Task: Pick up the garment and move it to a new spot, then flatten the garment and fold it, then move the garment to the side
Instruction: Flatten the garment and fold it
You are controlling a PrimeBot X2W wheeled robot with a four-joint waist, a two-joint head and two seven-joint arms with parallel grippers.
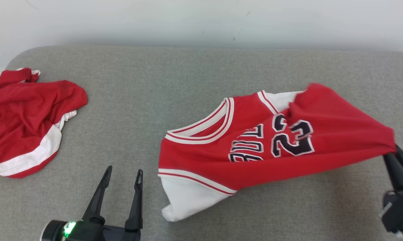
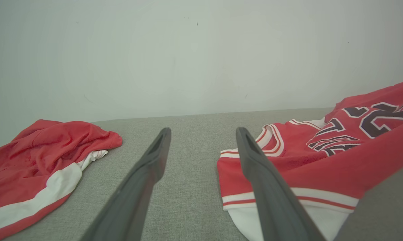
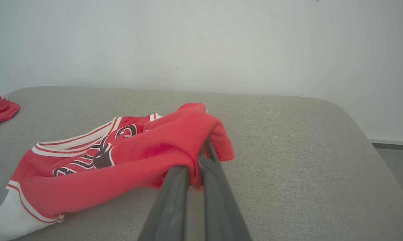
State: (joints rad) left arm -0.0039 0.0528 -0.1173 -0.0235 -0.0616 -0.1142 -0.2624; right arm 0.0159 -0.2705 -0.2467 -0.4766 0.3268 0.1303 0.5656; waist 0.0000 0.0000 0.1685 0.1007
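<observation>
Jersey edge is clamped in my right gripper; I want a quick swing to lay it back down, left gripper gaping empty beside it.

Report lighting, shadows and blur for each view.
Head view: soft even light, no glare, jersey print sharp, faint shadow under its lifted edge. Left wrist view: left fingers near the lens look soft. Right wrist view: right fingers blurred up close, the pinched jersey fold slightly soft.
</observation>
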